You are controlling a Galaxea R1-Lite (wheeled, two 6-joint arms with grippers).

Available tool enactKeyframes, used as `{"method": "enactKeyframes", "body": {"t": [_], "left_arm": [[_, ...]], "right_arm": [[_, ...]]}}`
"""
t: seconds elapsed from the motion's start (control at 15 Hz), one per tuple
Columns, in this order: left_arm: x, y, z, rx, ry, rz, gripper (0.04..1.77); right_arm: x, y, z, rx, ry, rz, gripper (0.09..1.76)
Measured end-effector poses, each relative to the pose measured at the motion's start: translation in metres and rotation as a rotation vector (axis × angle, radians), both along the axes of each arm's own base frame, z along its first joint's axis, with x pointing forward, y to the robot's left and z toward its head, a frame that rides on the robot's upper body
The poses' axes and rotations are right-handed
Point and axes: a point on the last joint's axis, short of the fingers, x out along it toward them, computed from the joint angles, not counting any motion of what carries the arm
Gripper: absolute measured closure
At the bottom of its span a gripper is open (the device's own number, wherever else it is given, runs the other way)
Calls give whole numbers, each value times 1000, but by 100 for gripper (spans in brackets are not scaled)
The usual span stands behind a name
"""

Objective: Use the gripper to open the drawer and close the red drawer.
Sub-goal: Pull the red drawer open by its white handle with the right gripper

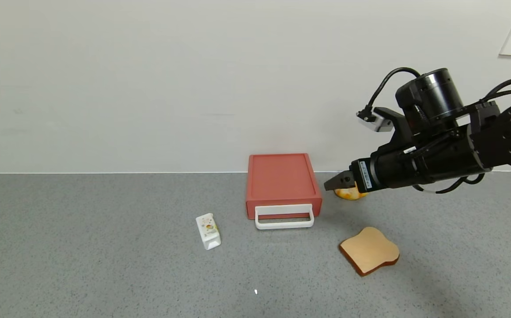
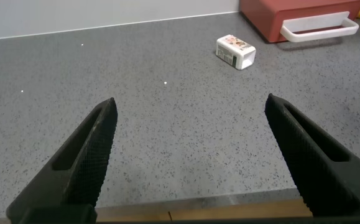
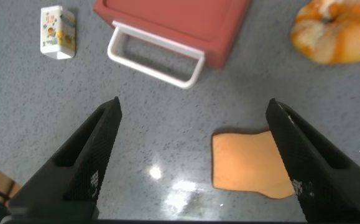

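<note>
Nearest lay the toast slice (image 1: 369, 250), in front and right of the drawer (image 1: 281, 183), which sat shut far back on the counter (image 1: 105, 247). The right hand (image 1: 335, 180) hovered released beside it. That light, rigid plastic box looked liable to slide; its white loop handle (image 1: 284, 216) offered the hold.

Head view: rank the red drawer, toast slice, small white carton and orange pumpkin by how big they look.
1. Red drawer
2. Toast slice
3. White carton
4. Pumpkin, unsure: the right gripper hides part of it.

A toast slice (image 1: 369, 251), a small white carton (image 1: 208, 231) (lying flat) and a partly hidden orange pumpkin (image 3: 332, 31) are being displayed on the grey table (image 1: 83, 247).
</note>
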Motion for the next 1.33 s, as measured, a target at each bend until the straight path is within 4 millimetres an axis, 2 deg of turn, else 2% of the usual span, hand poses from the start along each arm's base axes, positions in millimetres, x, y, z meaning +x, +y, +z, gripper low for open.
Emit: {"method": "enactKeyframes", "body": {"t": [0.2, 0.47, 0.67, 0.8, 1.33], "left_arm": [[0, 0, 0, -1, 0, 0, 9], [0, 0, 0, -1, 0, 0, 9], [0, 0, 0, -1, 0, 1, 9], [0, 0, 0, -1, 0, 1, 9], [0, 0, 0, 2, 1, -1, 9]], "right_arm": [[0, 13, -5, 1, 91, -5, 14], [4, 20, -8, -5, 120, -2, 76], [6, 21, -10, -6, 121, 0, 107], [6, 22, -10, -8, 120, 0, 171], [7, 21, -4, -68, 98, 55, 173]]}}
